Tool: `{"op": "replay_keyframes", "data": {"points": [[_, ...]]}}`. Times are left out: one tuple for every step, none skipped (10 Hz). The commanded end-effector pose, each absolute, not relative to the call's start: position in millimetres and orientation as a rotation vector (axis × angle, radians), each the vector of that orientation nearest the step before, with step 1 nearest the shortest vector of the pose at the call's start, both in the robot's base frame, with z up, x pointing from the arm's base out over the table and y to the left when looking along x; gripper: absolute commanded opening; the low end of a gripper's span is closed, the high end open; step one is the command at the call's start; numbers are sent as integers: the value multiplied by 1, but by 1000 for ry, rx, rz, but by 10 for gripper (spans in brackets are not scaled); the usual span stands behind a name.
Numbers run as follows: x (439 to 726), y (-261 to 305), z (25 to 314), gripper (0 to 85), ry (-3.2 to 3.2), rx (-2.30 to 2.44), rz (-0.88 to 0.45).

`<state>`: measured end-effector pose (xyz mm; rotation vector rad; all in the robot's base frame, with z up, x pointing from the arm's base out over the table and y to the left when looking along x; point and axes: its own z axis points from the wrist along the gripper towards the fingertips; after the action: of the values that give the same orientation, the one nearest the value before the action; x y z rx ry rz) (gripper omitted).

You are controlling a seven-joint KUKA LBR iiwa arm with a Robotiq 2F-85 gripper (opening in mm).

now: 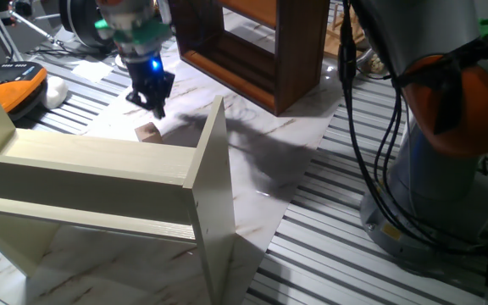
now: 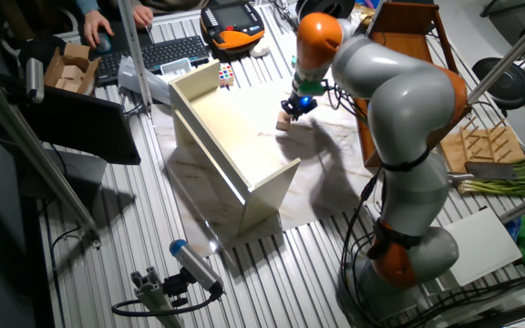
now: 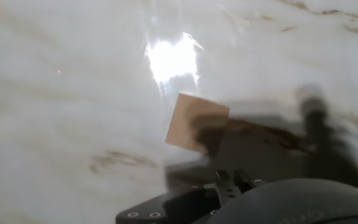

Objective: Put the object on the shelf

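In one fixed view, the small light-tan wooden cube [image 1: 148,131] sits on the pale marbled tabletop [image 1: 252,161], just behind the upper board of the pale cream wooden shelf unit [image 1: 100,169] that fills the near left part of the table. The black two-finger gripper [image 1: 158,108], lit by a blue lamp on the wrist, hangs just above and slightly behind the cube; its fingertips do not touch the cube, and the jaws appear narrowly spaced with nothing between them. The large dark brown wooden open-fronted box shelf [image 1: 261,51] stands at the far edge of the table, well apart from the cube. In the other fixed view, the cube [image 2: 283,124] lies near the middle of the tabletop beside the cream unit [image 2: 231,137], with the gripper [image 2: 295,109] close over it and the dark shelf [image 2: 417,55] along the edge beyond the arm. In the hand view, the cube [image 3: 194,122] rests flat on the marbled surface, turned at a slight angle, ahead of the hand and not between the fingers, which do not show clearly here. Judgement: the approach-to-grasp step is in hand and the cube is not yet picked up. The next move calls for centring over the cube, matching its rotation, descending and closing. No brand, label or writing is legible in any view.
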<state>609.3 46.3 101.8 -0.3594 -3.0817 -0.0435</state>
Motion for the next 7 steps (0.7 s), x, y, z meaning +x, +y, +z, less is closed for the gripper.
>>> {"op": "replay_keyframes", "data": {"points": [[611,45,87,170,-3085,-379,-37],[613,45,84,170,-3084,-401,-30],[613,44,85,170,-3076,-419,-23],[611,45,89,170,-3068,-437,-12],[608,47,90,170,-3069,-454,-12],[606,48,92,170,-3071,-469,6],[606,48,93,170,-3066,-473,7]]}}
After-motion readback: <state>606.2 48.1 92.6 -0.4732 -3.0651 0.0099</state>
